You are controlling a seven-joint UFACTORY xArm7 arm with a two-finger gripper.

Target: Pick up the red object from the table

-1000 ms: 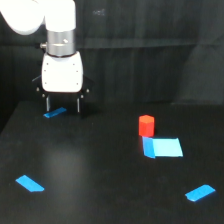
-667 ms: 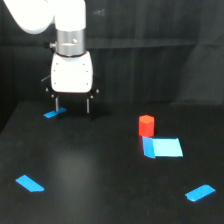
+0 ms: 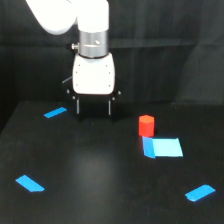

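The red object [image 3: 146,125] is a small red-orange block standing upright on the black table [image 3: 100,175], right of centre in the exterior view, touching the back corner of a large blue patch [image 3: 162,147]. My gripper [image 3: 93,106] hangs from the white arm, open and empty, its two dark fingers pointing down just above the table. It is to the left of the red object and a little further back, clearly apart from it.
Flat blue patches lie on the table: one at the back left [image 3: 55,112], one at the front left [image 3: 30,183], one at the front right [image 3: 200,192]. A black draped backdrop [image 3: 165,50] stands behind the table.
My gripper has moved towards the exterior view's right, away from the back-left blue patch and closer to the red object. The red object has not moved.
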